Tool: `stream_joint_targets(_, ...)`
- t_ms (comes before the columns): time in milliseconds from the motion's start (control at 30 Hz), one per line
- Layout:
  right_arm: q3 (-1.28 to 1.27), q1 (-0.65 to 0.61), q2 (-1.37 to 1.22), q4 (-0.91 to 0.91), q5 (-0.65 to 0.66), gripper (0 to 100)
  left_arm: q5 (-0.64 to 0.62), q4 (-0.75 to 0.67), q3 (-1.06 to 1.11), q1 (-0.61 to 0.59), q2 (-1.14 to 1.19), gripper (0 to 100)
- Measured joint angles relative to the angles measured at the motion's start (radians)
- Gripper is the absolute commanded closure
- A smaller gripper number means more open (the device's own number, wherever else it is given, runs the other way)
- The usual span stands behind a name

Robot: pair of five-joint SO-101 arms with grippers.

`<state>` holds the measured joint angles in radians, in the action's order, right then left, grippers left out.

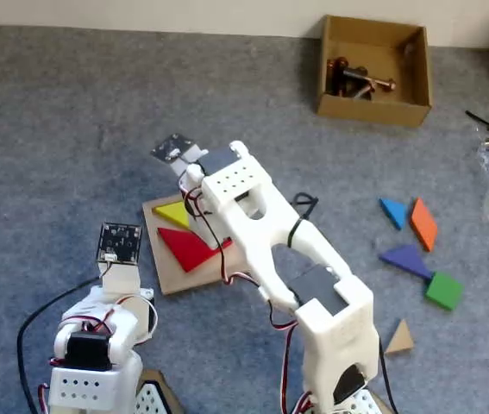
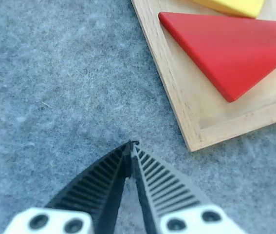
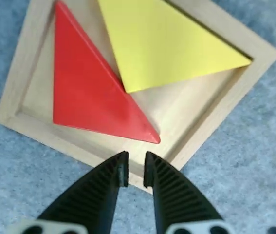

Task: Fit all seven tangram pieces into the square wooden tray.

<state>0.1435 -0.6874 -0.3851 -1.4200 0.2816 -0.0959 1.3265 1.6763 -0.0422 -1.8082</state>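
The square wooden tray (image 1: 170, 278) lies at mid-table and holds a red triangle (image 1: 189, 248) and a yellow triangle (image 1: 173, 213). My right arm (image 1: 261, 224) stretches over the tray. Its gripper (image 3: 135, 168) hangs just above the tray's rim (image 3: 252, 64), open by a narrow gap and holding nothing, close to a corner of the red triangle (image 3: 84, 92) and farther from the yellow triangle (image 3: 162, 44). My left gripper (image 2: 130, 145) is shut and empty over the carpet, beside a tray corner (image 2: 176, 92) where the red triangle (image 2: 230, 48) lies.
To the right, loose on the grey carpet, lie a blue triangle (image 1: 392, 211), an orange parallelogram (image 1: 423, 224), a purple triangle (image 1: 406, 259), a green square (image 1: 443, 290) and a tan triangle (image 1: 398, 338). A cardboard box (image 1: 373, 69) stands at the back.
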Motion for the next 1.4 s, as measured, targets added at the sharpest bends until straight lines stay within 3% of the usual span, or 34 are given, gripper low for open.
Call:
stream_joint_targets(133,-0.089,0.005,-0.009,0.074,0.000,99.4,0.000,0.000,0.000,0.000,0.000,99)
stream_joint_targets(567,-0.207,0.041,-0.008,0.118,-0.035,99.3,0.000,0.000,0.000,0.000,0.000,99)
stream_joint_targets(967,-0.207,0.292,-0.008,0.103,-0.044,99.3,0.000,0.000,0.000,0.000,0.000,99)
stream_joint_targets(1400,-0.207,0.451,-0.008,0.124,0.015,99.3,0.000,0.000,0.000,0.000,0.000,99)
